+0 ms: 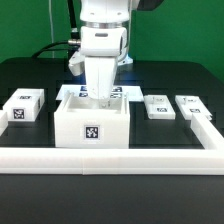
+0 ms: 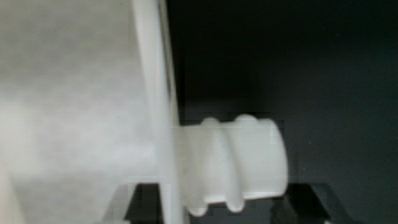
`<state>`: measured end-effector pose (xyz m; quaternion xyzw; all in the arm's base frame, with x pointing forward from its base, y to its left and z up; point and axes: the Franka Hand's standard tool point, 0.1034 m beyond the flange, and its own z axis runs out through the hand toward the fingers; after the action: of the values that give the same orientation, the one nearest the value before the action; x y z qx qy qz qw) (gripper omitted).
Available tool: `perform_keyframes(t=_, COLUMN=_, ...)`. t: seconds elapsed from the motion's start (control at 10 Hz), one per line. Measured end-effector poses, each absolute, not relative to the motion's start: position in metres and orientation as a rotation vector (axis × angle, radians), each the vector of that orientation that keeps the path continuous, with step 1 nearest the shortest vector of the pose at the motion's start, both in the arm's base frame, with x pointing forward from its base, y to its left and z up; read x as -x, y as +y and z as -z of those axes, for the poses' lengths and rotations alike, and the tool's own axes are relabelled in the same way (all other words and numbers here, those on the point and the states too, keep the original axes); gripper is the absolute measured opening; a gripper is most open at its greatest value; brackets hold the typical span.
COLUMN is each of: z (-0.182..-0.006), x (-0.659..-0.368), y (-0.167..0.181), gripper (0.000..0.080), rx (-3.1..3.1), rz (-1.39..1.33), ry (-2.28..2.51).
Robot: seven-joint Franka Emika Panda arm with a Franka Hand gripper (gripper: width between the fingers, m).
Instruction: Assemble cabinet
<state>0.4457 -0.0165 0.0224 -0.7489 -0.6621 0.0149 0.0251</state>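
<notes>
While hand (image 1: 100, 94) reaches inside, cabinet (image 1: 70, 125) stands open-topped.

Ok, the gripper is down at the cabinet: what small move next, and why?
Probably keep the gripper closed on the white ribbed knob and pull or lift. The wrist view shows the knob between the dark fingers, beside a white panel, and they seem to be stopped on it. The arm stands low over the cabinet.

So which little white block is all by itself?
The lone block on the exterior view's left of the cabinet. The nearer right block and far right block sit together on the other side.
</notes>
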Motion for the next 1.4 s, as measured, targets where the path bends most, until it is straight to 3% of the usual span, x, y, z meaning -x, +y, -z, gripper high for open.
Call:
perform_keyframes(t=0.6, z=-0.022, x=-0.446, y=-0.017, gripper=0.0274, rx=2.313, rz=-0.047, ry=-2.050)
perform_keyframes(t=1.4, z=-0.023, x=-0.469, y=-0.012, gripper=0.0274, rx=2.209, rz=-0.048, ry=-2.173)
